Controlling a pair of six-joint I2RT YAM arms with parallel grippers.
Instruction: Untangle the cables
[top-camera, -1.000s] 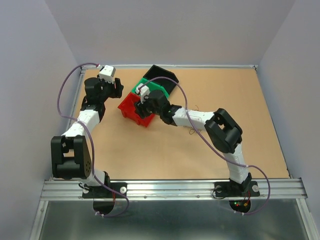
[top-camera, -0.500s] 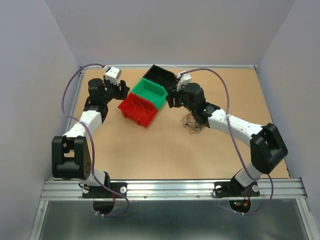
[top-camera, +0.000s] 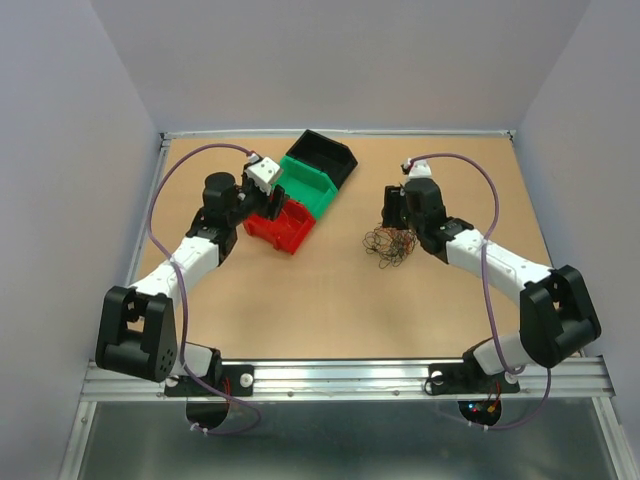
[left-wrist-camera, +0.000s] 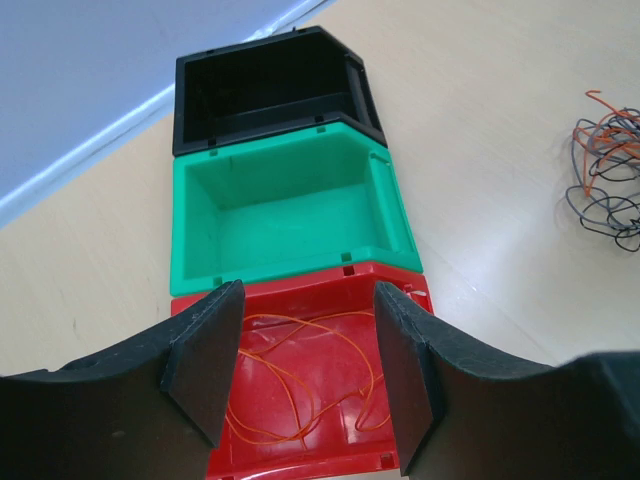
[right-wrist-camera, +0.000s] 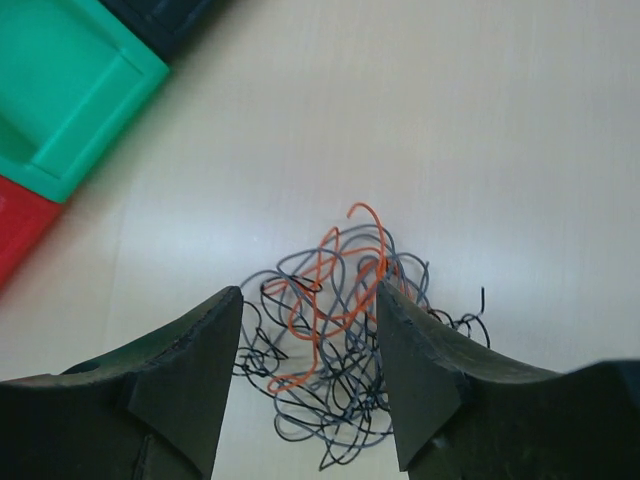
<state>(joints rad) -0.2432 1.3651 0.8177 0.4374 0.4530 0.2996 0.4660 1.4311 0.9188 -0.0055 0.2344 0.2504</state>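
Since the earlier frame the right arm has swung off the bins toward the right edge, and the left gripper (top-camera: 262, 192) has come over the red bin (top-camera: 287, 228).

Top view: the cables (top-camera: 388, 245) lie on the surface (top-camera: 300, 300) right of centre, well apart from the bins, just beside the right gripper (top-camera: 393, 212).

Left wrist view: jaws wide and empty above the red bin, where a loose orange strand (left-wrist-camera: 300, 395) lies; the green bin (left-wrist-camera: 290, 268) and black bin (left-wrist-camera: 265, 130) are beyond.

Right wrist view: jaws wide, nothing gripped, the tangle below and between the fingers (right-wrist-camera: 190, 375).
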